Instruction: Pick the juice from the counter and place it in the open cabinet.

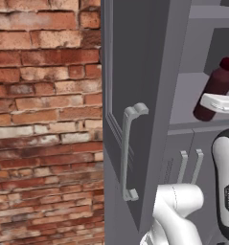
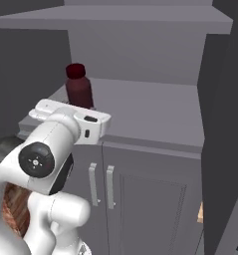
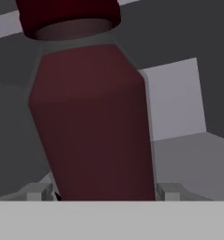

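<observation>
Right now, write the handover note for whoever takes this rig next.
Gripper: shut on the juice, one fingertip on each side of the bottle's lower body.
Juice: tilted in the left base view, held inside the open cabinet over its grey shelf; whether its base touches the shelf cannot be told.
Cabinet door: swung open, bar handle toward the camera.
Done: juice picked up and carried into the cabinet.
Left: set it upright on the shelf, open the gripper, draw the arm back out without knocking the bottle.

White rounded arm [image 2: 46, 164], dark joints
</observation>
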Robot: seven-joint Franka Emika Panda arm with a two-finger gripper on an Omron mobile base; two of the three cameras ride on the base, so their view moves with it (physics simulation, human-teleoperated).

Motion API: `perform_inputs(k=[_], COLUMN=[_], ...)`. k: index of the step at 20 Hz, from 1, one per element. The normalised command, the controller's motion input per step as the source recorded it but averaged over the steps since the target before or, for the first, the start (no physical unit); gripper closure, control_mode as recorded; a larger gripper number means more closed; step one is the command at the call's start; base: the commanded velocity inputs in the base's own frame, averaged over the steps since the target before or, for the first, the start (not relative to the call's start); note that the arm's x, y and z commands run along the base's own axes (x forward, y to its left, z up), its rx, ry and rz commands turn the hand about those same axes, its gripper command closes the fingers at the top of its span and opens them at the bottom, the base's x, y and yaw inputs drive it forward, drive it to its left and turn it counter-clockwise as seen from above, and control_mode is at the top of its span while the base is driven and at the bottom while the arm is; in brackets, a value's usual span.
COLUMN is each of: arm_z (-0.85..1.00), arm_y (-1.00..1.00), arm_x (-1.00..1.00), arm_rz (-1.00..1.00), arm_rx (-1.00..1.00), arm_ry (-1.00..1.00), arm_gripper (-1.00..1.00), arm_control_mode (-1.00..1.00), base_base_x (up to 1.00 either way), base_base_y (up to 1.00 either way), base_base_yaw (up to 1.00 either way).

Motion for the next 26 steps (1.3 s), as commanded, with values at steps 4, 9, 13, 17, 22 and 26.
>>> perform_inputs(k=[4, 9, 13, 17, 22, 26], arm_z=[-0.16, -0.01, -0.05, -0.18, -0.30, -0.26], arm_y=[0.00, 0.00, 0.00, 0.00, 0.00, 0.00], arm_x=[0.31, 0.36, 0.34, 0.36, 0.31, 0.31], arm_rz=[-0.05, -0.05, -0.05, -0.04, -0.03, -0.02], arm_rx=[0.03, 0.00, 0.00, 0.00, 0.00, 0.00], arm_ry=[-0.03, 0.00, 0.00, 0.00, 0.00, 0.00], arm_gripper=[1.00, 1.00, 1.00, 1.00, 1.00, 1.00], arm_control_mode=[-1.00, -1.00, -1.00, -1.00, -1.00, -1.00], base_base_x=[0.00, 0.00, 0.00, 0.00, 0.00, 0.00], base_base_y=[0.00, 0.00, 0.00, 0.00, 0.00, 0.00], base_base_yaw=[0.00, 0.00, 0.00, 0.00, 0.00, 0.00])
